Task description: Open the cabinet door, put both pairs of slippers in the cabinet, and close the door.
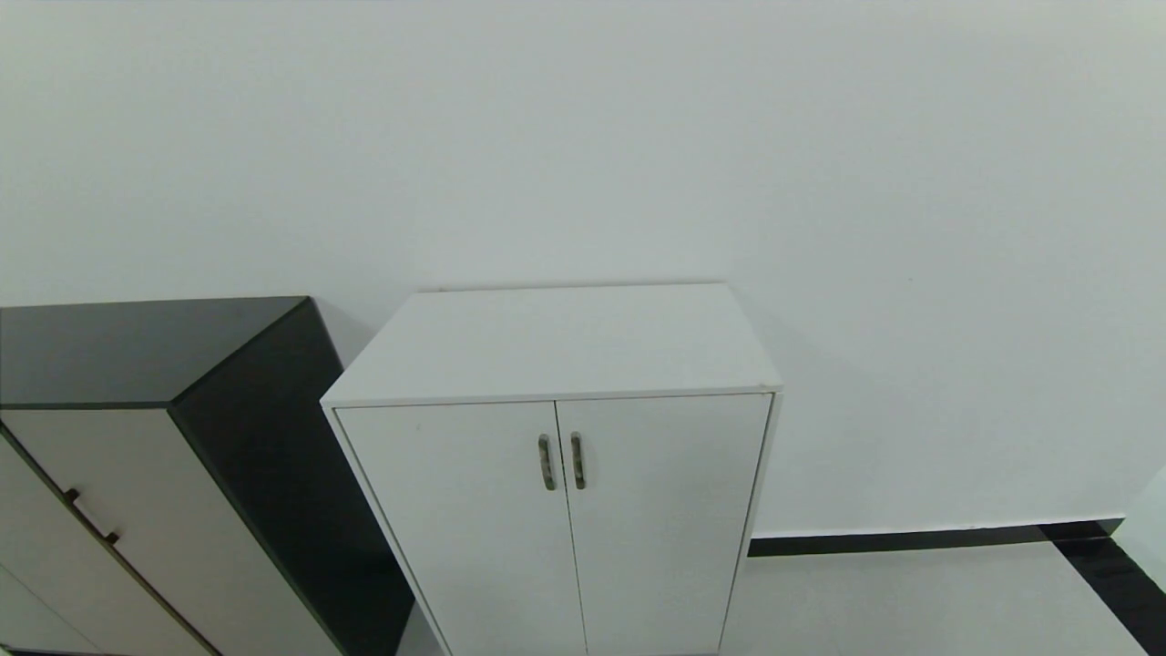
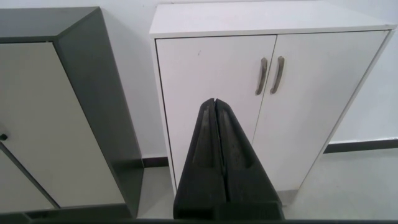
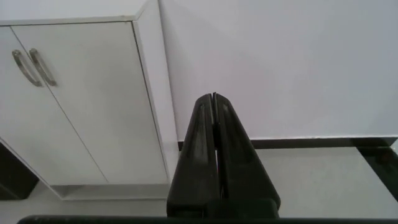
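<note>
Left end effector (image 2: 215, 103) and right end effector (image 3: 213, 97) are both closed and empty, apart from the shut cabinet (image 1: 556, 346) at the wall (image 1: 583, 137), whose close-set handles (image 1: 547, 462) could make one catch the wrong door.

No text, label, brand, number or sign can be read. The white cabinet (image 1: 556, 342), the dark cabinet (image 1: 273, 474) beside it and the wall (image 1: 583, 137) behind them all have plain surfaces.
</note>
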